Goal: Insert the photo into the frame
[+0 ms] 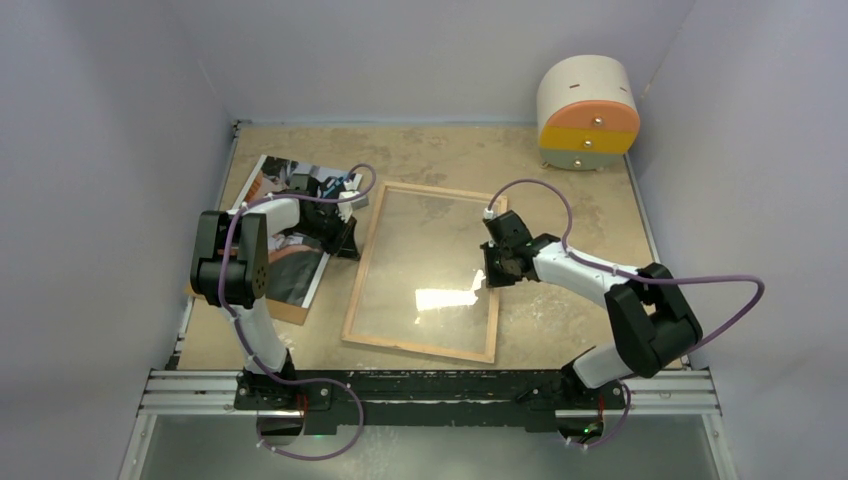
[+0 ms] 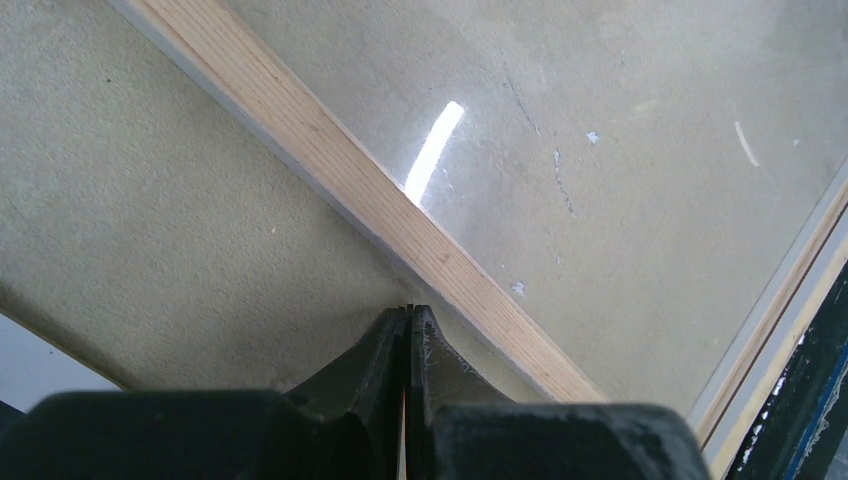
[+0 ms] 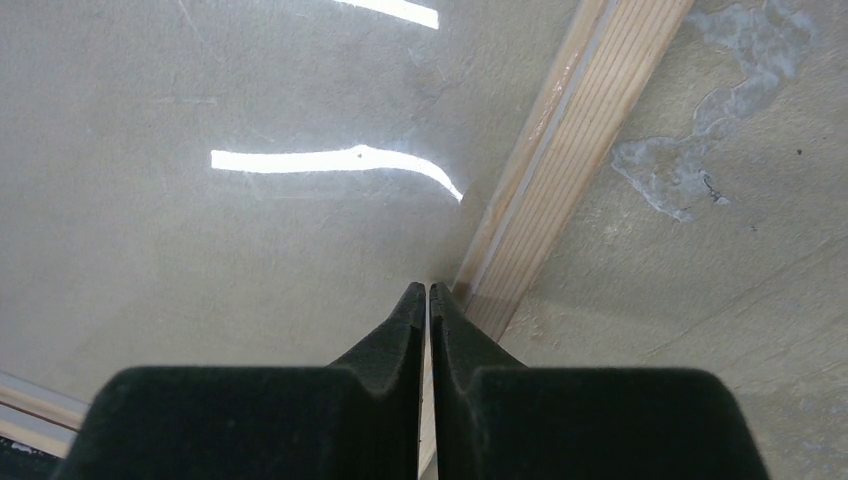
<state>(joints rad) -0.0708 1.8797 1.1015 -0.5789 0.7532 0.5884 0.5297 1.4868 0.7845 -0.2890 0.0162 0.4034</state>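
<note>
Resting flat mid-worktop (image 1: 450, 150), wood side up, the frame (image 1: 420, 348) lies beside the photo (image 1: 285, 180), which sits at left under the left arm. Left tool (image 2: 408, 310): closed, empty, tips just beside the frame's left rail. Right tool (image 3: 428, 290): closed at the right rail's inner edge; contact uncertain.

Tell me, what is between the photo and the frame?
In the top view, the shut left tool sits between the photo and the frame, over a strip of bare table.
</note>
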